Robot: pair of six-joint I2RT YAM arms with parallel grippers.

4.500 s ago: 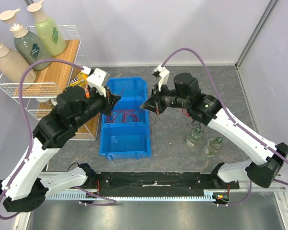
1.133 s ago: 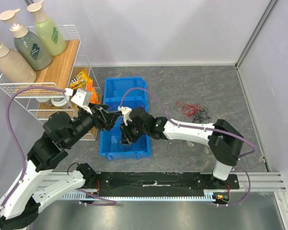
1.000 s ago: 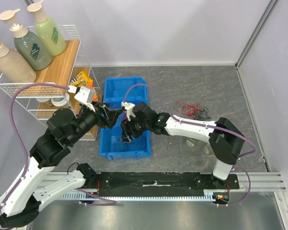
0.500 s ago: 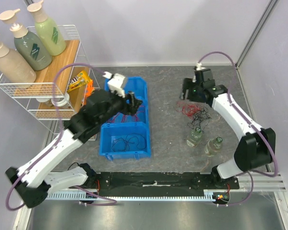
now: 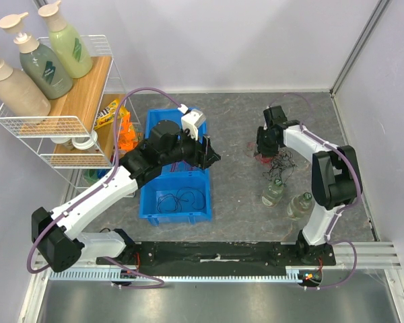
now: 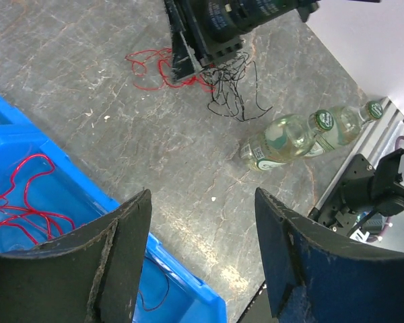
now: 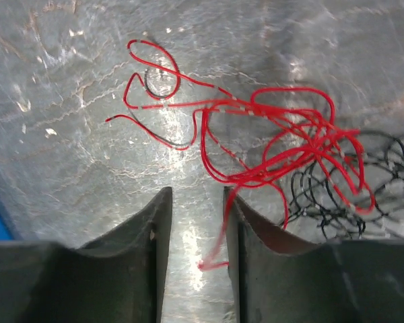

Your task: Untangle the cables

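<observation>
Near edge, R side: two clear bottles (image 6: 277, 143) stand upright on the surface (image 5: 236, 202), green caps; labels too small to read. L of them, blue bin (image 5: 176, 216): near compartment holds a loose black cable (image 5: 180, 198), the next one back a loose red cable (image 6: 27, 192). Each lies on its own, no mixing seen. Left fingers (image 6: 121, 262) hang over the bin's R rim, spread wide, nothing betw. them. Further back on the R, a red-and-black clump (image 5: 276, 160) lies on the bare surface near the bottles. Its red strands (image 7: 289, 145) sprawl to one side, its black strands (image 7: 337, 195) bunch on the other, and the two overlap where they meet. Right fingers (image 7: 145, 269) sit low over the red side w/ only a narrow gap, surface visible through it. One red strand end lies in that gap, but nothing looks pinched, so I take them as empty. Judgement: part-way done. Some cable is already split off by colour into the bin; the clump is still interlaced, so what's left is pulling red clear of black there. Far L: wire rack (image 5: 27, 124) w/ three pump bottles (image 5: 44, 64) and an orange pack (image 5: 124, 129); print on all of them unreadable at this res. No brand or writing legible anywhere.
</observation>
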